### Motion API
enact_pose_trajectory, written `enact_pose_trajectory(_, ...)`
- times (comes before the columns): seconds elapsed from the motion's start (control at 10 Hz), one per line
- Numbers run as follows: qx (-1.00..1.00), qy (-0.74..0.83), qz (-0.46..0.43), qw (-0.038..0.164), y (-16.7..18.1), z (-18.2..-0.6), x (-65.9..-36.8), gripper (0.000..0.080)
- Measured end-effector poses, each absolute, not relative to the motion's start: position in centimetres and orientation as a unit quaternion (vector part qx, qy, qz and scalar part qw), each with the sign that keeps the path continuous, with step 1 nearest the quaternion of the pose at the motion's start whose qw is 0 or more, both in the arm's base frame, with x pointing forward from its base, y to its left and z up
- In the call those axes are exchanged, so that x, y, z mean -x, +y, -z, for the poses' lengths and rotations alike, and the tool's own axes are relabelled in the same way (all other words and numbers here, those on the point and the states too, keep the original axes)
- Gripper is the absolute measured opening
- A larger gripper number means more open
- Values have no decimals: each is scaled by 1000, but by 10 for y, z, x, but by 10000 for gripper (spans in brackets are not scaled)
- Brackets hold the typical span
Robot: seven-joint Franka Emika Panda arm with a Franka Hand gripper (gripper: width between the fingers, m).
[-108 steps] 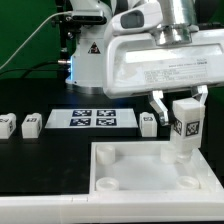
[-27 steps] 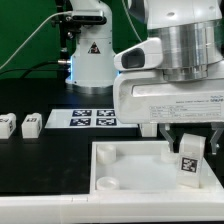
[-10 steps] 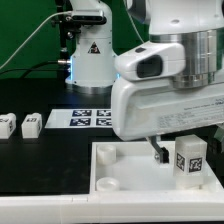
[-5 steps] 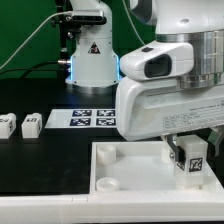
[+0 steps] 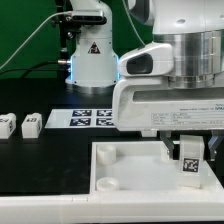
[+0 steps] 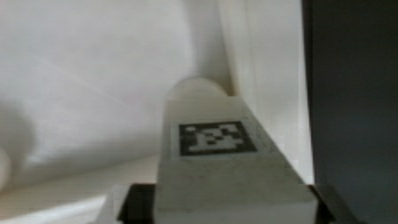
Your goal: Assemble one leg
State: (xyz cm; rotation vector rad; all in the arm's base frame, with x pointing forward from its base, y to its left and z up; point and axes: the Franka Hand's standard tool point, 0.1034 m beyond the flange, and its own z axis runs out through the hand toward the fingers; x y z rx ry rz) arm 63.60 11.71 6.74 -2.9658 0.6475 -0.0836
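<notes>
My gripper (image 5: 190,152) is shut on a leg (image 5: 190,161), a small white post with a black-and-white tag on its face. It holds the leg upright over the near corner of the large white tray-like piece (image 5: 130,172), on the exterior view's right. In the wrist view the leg (image 6: 217,150) runs out from between the dark fingers (image 6: 139,203), and its far end meets the tray's white corner wall (image 6: 107,60). The leg's lower end is visible inside the tray's rim in the exterior view.
Two loose legs (image 5: 5,124) (image 5: 30,124) lie on the black table at the exterior view's left. The marker board (image 5: 92,119) lies behind the tray. The arm's white base (image 5: 92,55) stands at the back. The tray has corner holes (image 5: 105,153).
Over the earlier frames my gripper has come down with the leg into the tray's corner and turned; in the last half second the hand has rotated slightly, and the leg stays in the same corner.
</notes>
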Motion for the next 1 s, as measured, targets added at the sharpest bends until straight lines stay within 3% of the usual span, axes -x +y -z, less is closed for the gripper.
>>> enact_pose_trajectory(0.6, 774, 625, -33, 97, 118, -65, -631, 297)
enact_pose_trajectory(1.0, 730, 676, -37, 98, 119, -65, -632, 297)
